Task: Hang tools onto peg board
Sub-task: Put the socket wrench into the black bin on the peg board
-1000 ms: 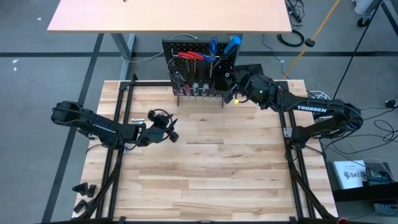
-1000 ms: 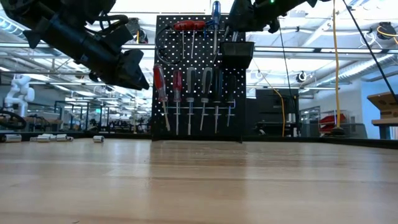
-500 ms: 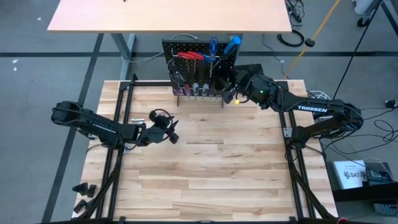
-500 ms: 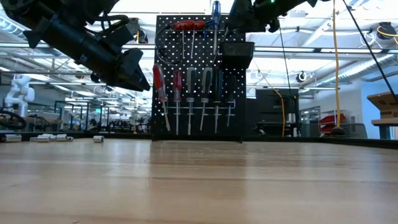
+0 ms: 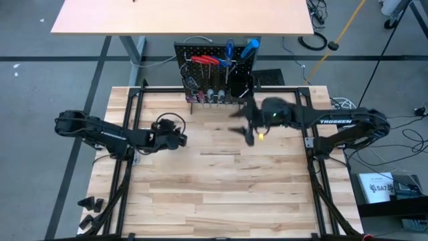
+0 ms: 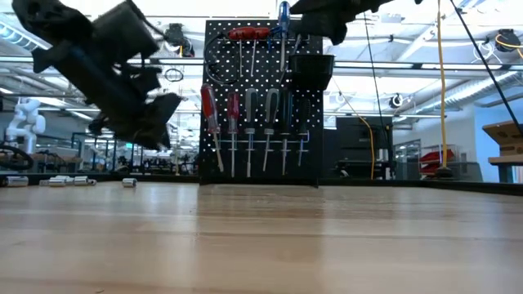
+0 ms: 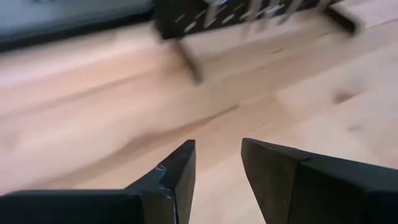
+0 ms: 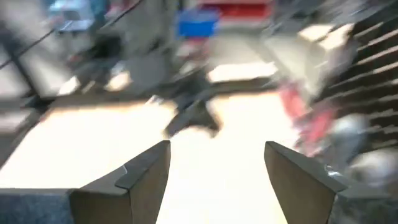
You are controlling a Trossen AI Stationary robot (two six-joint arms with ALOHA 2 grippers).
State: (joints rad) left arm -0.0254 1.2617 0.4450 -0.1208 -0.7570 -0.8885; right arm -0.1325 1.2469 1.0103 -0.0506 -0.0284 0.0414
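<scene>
Standing at the far edge of the pale wooden surface (image 5: 221, 174), the black perforated metal peg board (image 5: 214, 70) holds rigid, light screwdrivers (image 6: 245, 131); grip remaining small tools mid-handle. Left gripper (image 7: 217, 165) fingers apart, empty; right gripper (image 8: 214, 165) wide apart, empty.

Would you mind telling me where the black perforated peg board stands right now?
In the high view, the black perforated peg board stands upright at the tan wooden table's far edge, near the middle, with the right pincer over the table just in front of it.
</scene>
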